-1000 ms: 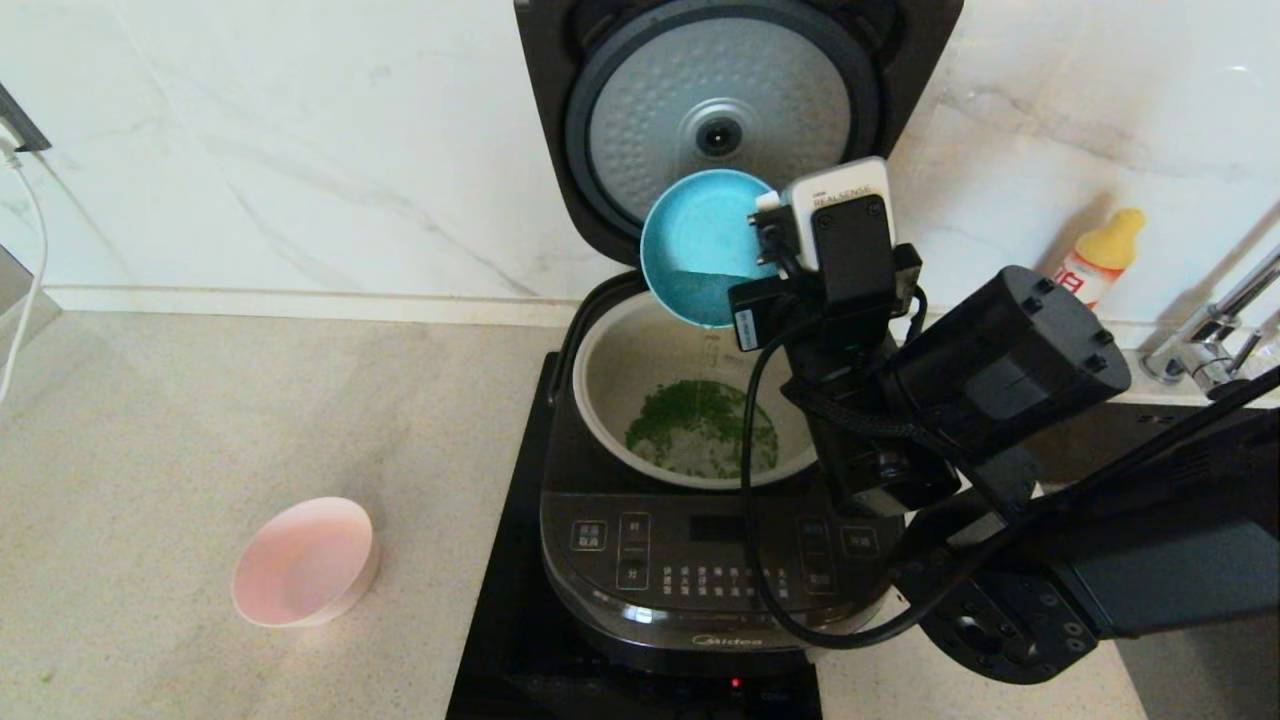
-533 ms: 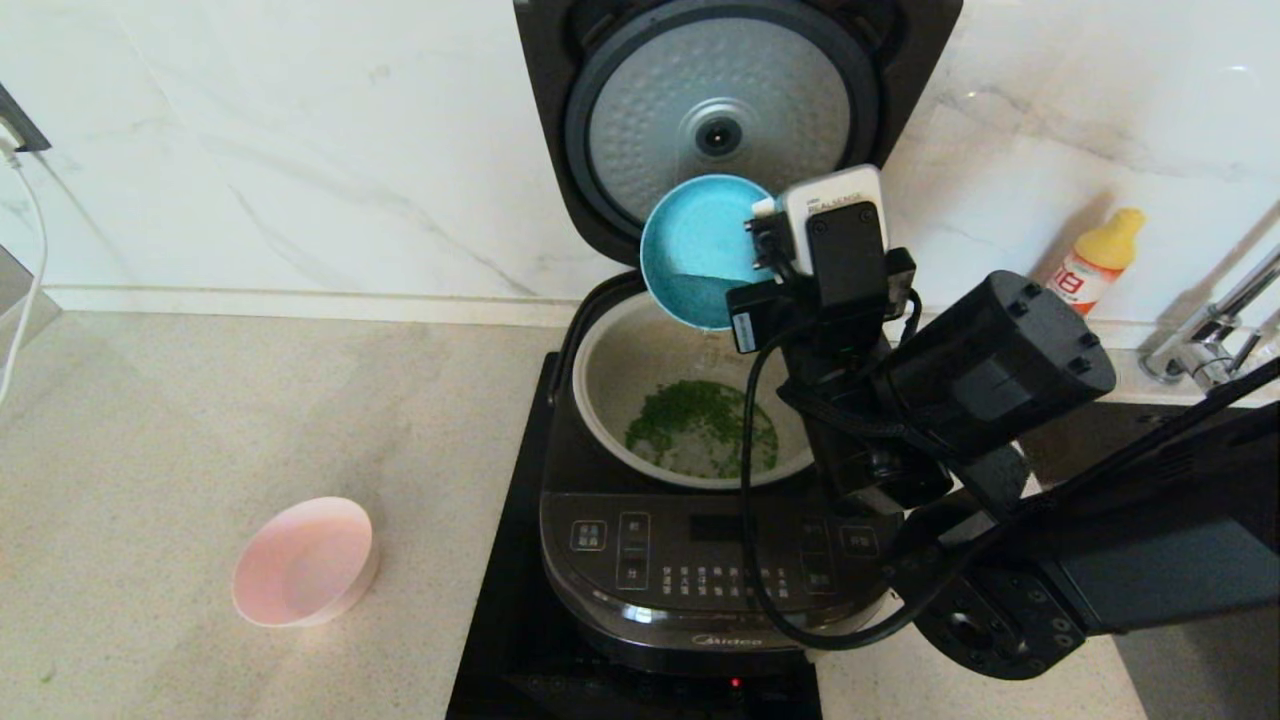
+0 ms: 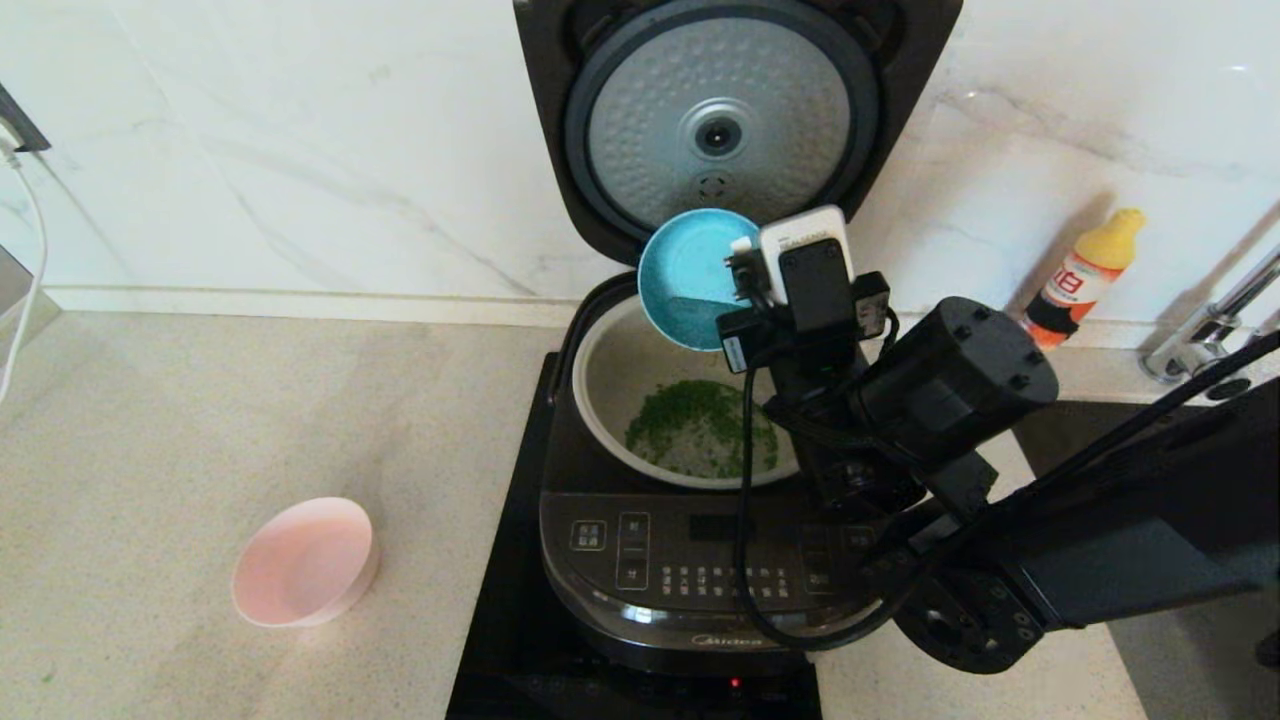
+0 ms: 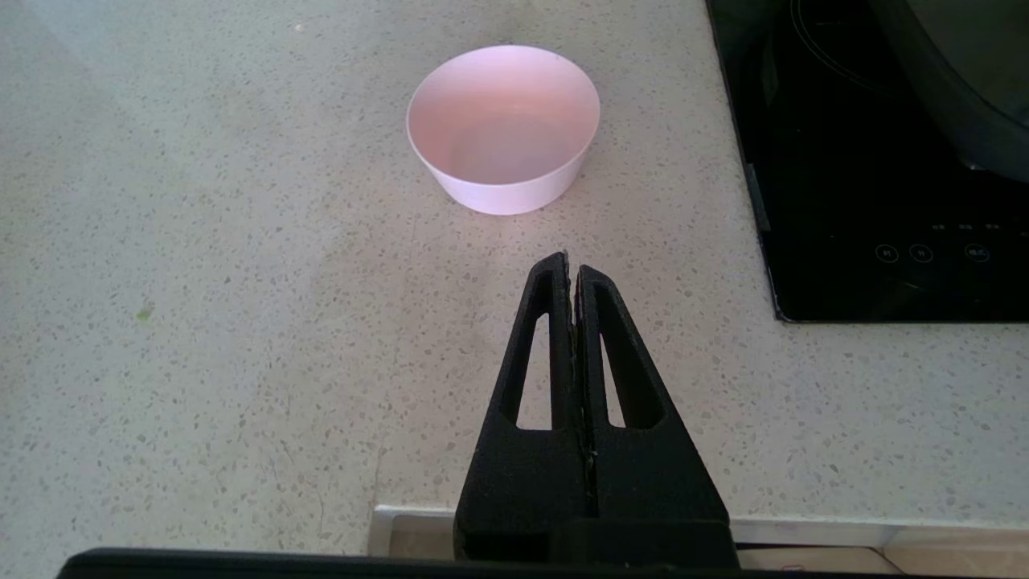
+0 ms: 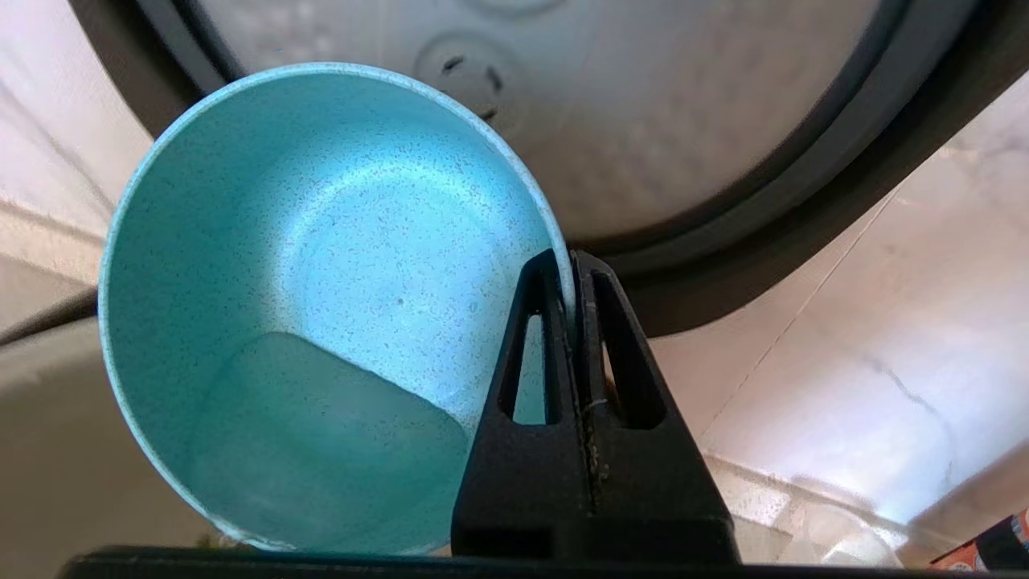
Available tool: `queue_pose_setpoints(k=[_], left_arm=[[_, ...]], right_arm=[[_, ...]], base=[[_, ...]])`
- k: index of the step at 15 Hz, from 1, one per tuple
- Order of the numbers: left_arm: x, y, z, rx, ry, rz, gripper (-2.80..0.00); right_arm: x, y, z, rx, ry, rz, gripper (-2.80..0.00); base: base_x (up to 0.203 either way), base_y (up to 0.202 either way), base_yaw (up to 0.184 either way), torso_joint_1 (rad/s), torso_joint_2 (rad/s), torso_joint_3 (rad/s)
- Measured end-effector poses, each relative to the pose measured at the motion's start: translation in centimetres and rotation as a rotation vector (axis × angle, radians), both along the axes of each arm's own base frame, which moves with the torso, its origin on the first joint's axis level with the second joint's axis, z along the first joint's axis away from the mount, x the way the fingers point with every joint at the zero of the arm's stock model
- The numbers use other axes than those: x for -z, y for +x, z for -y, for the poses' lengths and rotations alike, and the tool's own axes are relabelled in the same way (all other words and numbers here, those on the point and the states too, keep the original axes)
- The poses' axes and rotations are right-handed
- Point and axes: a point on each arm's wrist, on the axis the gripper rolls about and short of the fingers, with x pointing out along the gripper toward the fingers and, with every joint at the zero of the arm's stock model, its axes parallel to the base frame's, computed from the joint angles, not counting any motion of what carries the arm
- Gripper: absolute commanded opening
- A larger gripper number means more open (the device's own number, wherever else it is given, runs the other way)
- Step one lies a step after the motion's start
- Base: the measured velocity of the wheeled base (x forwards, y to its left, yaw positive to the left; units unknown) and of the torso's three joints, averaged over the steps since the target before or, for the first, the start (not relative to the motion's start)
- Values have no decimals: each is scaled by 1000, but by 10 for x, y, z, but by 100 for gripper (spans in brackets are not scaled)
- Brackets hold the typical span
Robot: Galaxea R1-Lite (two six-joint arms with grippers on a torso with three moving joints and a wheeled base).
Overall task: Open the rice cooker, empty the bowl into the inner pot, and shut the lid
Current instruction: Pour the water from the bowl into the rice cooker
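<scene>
The right arm (image 3: 1050,540) is matte black, with a fat cylindrical joint housing whose flat end cap carries a ring of small screws, and a round flange with bolt holes lower down. A white camera module (image 3: 803,255) with grey lettering sits in a black bracket at its wrist, and a black cable (image 3: 745,520) loops down from it. Each end effector (image 4: 571,269) (image 5: 568,269) has two black tapered fingers with triangular cut-outs.

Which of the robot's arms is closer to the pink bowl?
Left. The left gripper hovers just short of the pink bowl, jaws shut. The right gripper holds the blue bowl over the inner pot.
</scene>
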Motion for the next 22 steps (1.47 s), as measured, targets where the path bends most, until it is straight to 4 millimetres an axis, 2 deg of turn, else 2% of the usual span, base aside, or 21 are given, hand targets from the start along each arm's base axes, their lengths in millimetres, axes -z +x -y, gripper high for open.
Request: queue_pose_setpoints(k=[7,11,17,22], left_arm=[[0,0,0,0,-1,0,-280],[0,0,0,0,0,0,-280],[0,0,0,0,0,0,-280],[0,0,0,0,0,0,-280]], right_arm=[[4,2,-3,8,-26,-6,-280],[-3,-1,-4,4,-14,12,-280],[-31,-15,7,25,11,5,-280],[-63,-43,21,-2,-19,-76,-280]], base=[[0,0,0,0,0,0],[0,0,0,0,0,0],[0,0,0,0,0,0],[0,0,0,0,0,0]])
